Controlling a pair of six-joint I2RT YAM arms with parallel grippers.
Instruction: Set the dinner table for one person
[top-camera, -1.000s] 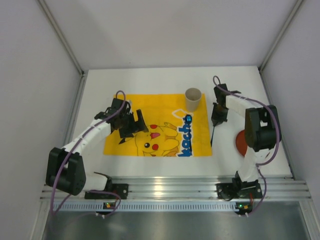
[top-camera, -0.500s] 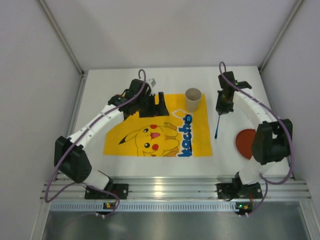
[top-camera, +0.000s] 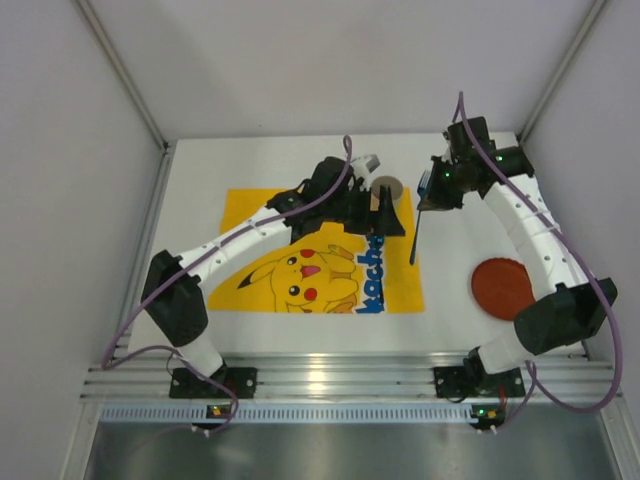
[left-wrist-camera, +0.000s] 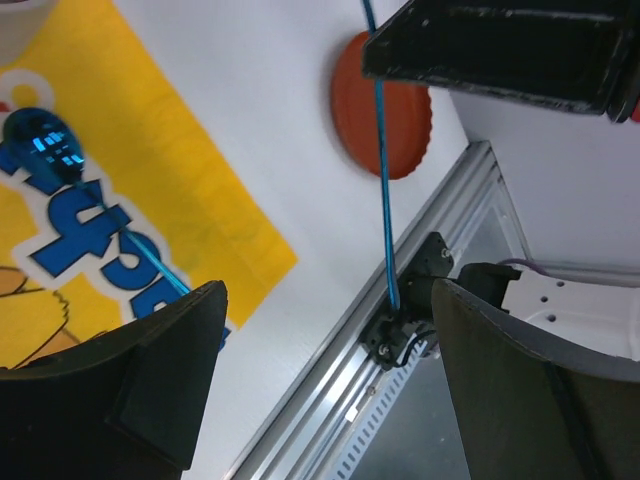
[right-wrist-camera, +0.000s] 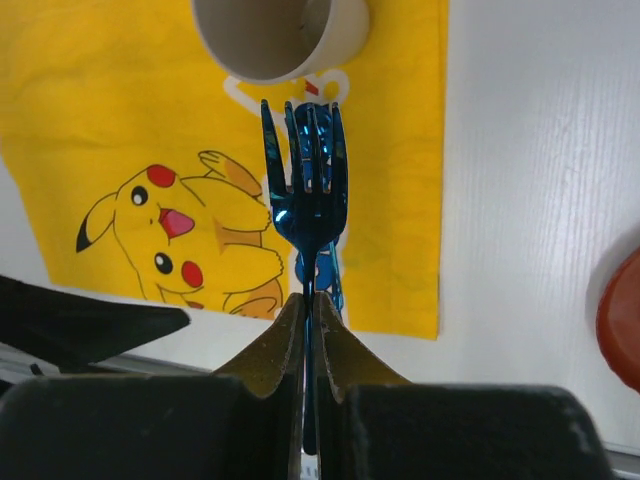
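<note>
Right end effector (right-wrist-camera: 308, 298) tight on blue fork (right-wrist-camera: 308, 205), its tines plainest from the wrist.

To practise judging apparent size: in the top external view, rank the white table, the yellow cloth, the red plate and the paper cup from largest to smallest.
1. white table
2. yellow cloth
3. red plate
4. paper cup, partly hidden, yet clearly smallest

Robot lab test cell, plain white panel walls (top-camera: 330, 60), aluminium rail (top-camera: 340, 378) (arms (top-camera: 235, 238) bolted on)
</note>
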